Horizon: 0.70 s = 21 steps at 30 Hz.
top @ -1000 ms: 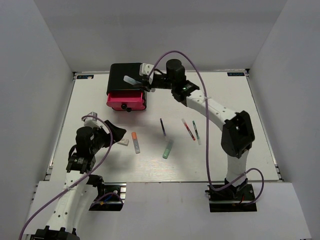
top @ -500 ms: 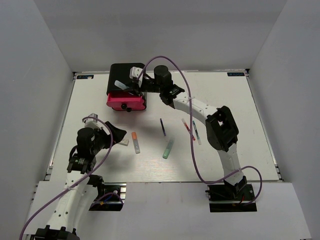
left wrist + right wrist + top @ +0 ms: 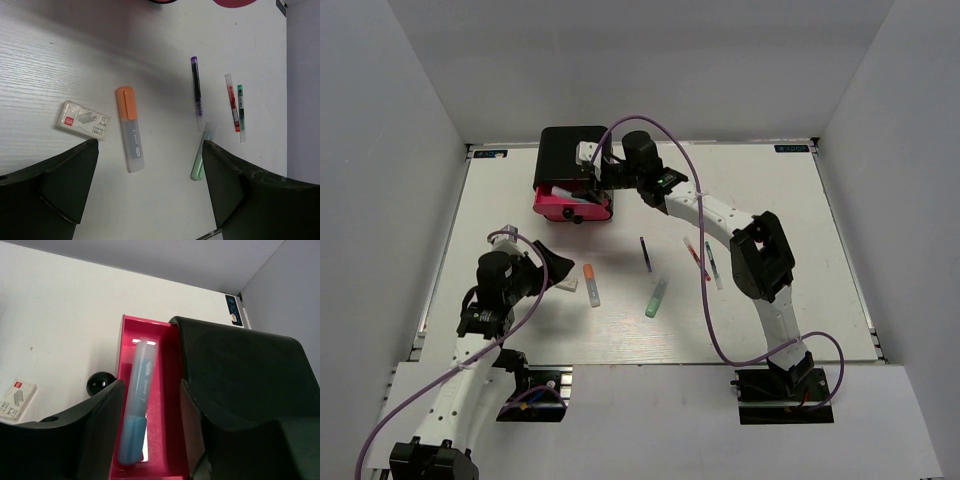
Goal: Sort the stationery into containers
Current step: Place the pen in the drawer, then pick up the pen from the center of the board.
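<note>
Reaches far forward and leftward with the right arm, right end effector [image 3: 150,387] tipped downward with fingers parted, while holding the left arm bent low, left end effector [image 3: 150,147] spread wide open.

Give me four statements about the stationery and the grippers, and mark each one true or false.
1. The light blue marker lies inside the open pink drawer. True.
2. The left gripper holds the orange-capped marker. False: its jaws stand open and empty, and the marker lies on the table.
3. The red pen and green pen lie side by side. True.
4. The mint green marker is in the drawer. False: it lies on the table near the dark blue pen.
</note>
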### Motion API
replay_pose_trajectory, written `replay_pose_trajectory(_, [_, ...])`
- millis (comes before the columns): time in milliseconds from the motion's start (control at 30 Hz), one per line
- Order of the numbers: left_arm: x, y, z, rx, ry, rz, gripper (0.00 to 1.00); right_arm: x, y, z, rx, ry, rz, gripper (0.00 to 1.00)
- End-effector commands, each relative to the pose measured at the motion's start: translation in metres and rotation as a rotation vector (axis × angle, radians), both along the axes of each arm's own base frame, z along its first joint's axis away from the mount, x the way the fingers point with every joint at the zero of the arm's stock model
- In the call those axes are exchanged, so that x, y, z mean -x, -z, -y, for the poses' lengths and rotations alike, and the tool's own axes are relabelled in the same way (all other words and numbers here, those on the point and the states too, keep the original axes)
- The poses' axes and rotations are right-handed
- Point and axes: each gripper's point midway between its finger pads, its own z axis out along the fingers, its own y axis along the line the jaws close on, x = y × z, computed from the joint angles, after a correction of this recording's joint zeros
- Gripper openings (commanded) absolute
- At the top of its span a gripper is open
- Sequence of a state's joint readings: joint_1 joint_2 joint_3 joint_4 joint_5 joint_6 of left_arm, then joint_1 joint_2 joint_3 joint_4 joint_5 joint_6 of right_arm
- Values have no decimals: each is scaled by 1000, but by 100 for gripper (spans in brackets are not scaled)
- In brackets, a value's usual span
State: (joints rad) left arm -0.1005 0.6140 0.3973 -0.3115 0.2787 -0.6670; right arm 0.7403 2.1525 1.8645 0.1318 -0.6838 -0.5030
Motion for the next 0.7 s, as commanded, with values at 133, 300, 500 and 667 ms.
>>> replay_pose_trajectory(133, [-8,-18,5,10,24,44,91,-4,-36,7,-57,22,78,57])
replay_pose_trajectory(300, [-13,-19,7,12,32,21,81,3,-78,23,-127,69,109,50])
replay_pose_trajectory(500, [-24,-21,14,6,83,-4,42,-24,-110,78,-210,440,159,13])
replay_pose_trajectory(667, [-24,-11,27,25,142,-53,42,-13,-56,127,-26,535,27,65])
